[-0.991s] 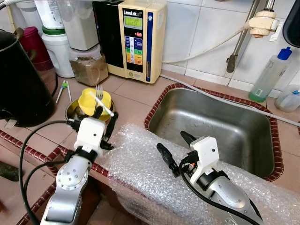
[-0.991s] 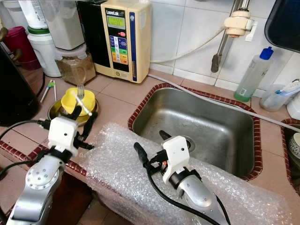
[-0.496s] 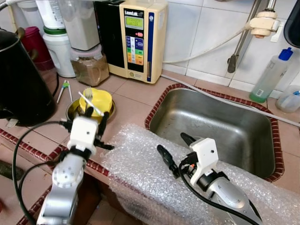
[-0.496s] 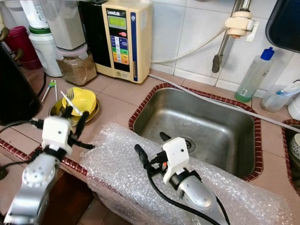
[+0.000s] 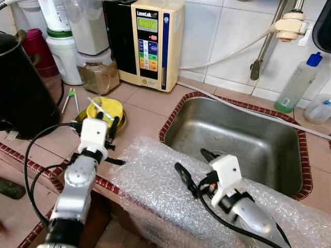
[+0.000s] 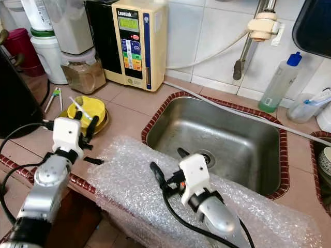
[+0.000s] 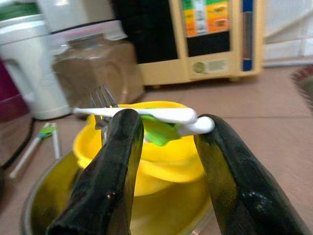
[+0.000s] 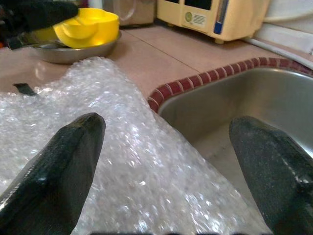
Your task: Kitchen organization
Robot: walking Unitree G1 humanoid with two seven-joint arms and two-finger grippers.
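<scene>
A yellow bowl (image 5: pixel 105 108) sits in a shallow steel dish (image 6: pixel 102 124) on the tiled counter, left of the sink. A fork (image 7: pixel 101 96) rests in the bowl, and a white-handled utensil (image 7: pixel 146 114) with a green part is held in my left gripper over the bowl. My left gripper (image 5: pixel 107 121) is at the bowl's near rim, one finger (image 7: pixel 120 147) on each side of the white-handled utensil. My right gripper (image 5: pixel 191 160) hangs open above a sheet of bubble wrap (image 5: pixel 155 181) on the counter's front edge, holding nothing.
The steel sink (image 5: pixel 238 139) lies to the right. A black kettle (image 5: pixel 23 88) stands at the left. Behind the bowl are a jar of brown powder (image 5: pixel 98 75) and a cream water machine (image 5: pixel 150 41). A soap bottle (image 5: pixel 297 85) stands at the back right.
My left gripper has moved forward and closer to the yellow bowl, its fingers now at the rim. The right gripper has stayed over the bubble wrap.
</scene>
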